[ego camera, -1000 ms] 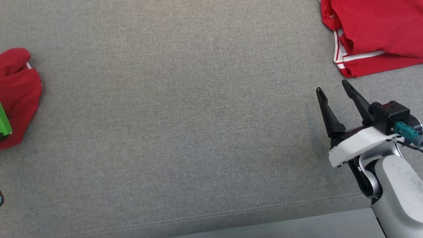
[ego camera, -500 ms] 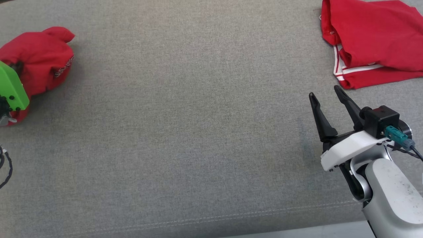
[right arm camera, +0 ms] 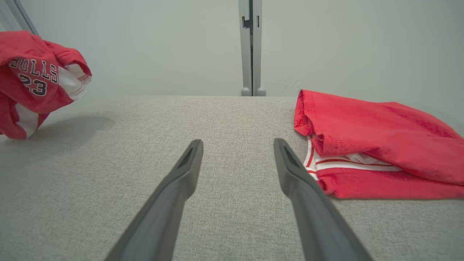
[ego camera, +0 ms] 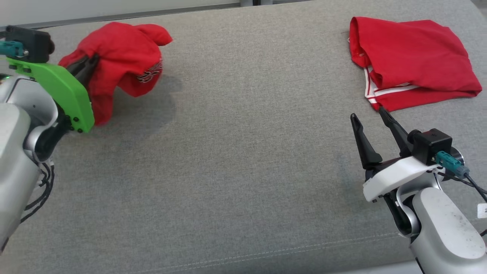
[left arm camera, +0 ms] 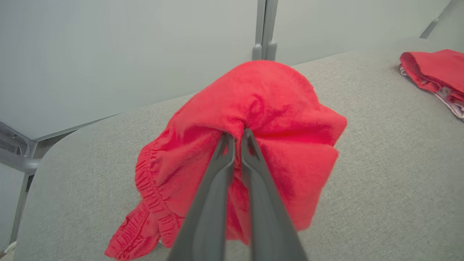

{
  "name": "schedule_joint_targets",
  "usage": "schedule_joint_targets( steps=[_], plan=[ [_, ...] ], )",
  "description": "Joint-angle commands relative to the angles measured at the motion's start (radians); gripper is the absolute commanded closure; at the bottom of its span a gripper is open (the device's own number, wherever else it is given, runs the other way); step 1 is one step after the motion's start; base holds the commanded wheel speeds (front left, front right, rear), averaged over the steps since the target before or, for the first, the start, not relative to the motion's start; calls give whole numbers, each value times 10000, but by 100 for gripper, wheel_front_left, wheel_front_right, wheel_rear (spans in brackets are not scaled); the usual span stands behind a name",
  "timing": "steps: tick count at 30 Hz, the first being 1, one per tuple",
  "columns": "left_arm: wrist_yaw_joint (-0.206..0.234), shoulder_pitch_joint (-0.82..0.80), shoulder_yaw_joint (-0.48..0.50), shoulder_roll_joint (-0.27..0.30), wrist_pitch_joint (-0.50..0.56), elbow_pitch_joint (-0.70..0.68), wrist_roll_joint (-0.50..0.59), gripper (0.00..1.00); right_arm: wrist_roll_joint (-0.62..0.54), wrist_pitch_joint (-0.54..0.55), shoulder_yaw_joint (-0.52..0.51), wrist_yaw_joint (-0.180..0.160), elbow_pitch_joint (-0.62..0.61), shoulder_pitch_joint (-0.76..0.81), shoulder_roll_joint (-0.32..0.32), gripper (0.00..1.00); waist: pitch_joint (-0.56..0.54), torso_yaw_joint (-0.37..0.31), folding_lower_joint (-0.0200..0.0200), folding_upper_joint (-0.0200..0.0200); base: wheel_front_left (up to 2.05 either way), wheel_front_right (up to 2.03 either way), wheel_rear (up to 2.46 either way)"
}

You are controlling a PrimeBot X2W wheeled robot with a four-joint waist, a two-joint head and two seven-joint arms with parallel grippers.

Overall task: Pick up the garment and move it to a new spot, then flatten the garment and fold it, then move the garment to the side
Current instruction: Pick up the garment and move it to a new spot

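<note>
The garment (ego camera: 121, 57) is a bunched red jersey with white trim and dark lettering, seen from the side in the right wrist view (right arm camera: 32, 79). It hangs at the far left of the grey surface (ego camera: 243, 152) and casts a shadow below it. My left gripper (ego camera: 89, 62) is shut on the garment's upper folds, and the cloth (left arm camera: 261, 108) drapes around the pinched fingers (left arm camera: 235, 134). My right gripper (ego camera: 367, 114) stands open at the near right with nothing between its fingers (right arm camera: 238, 143).
A second red garment with white stripes (ego camera: 411, 61) lies folded at the far right, its near corner just beyond my right gripper's fingertips (right arm camera: 369, 141). A pale wall with a vertical post (right arm camera: 251, 47) rises behind the surface. The surface's stitched front edge (ego camera: 266, 253) runs along the bottom.
The head camera has tilted up, shifting the whole picture down. My left gripper has closed on the garment, lifted it and carried it rightward. The right gripper stays open in place.
</note>
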Motion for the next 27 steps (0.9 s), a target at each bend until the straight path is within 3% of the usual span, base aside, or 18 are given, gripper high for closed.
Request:
schedule_joint_targets(
  steps=[1, 15, 27],
  plan=[
    [8, 42, -176, -51, -152, -167, 36, 100, 44, -89, -14, -8, 58, 42, 47, 0, -116, -200, 0, 0, 0, 0, 0],
    [8, -26, -1828, -897, -1533, -1473, -42, 100, 172, -405, 90, -6, 510, -79, 459, 0, -234, -909, 0, 0, 0, 0, 0],
    [8, 636, -2899, -2064, -2758, -1066, -121, 100, 219, -519, 121, -6, 707, -171, 639, 0, -228, -1049, 0, 0, 0, 0, 0]
  ],
)
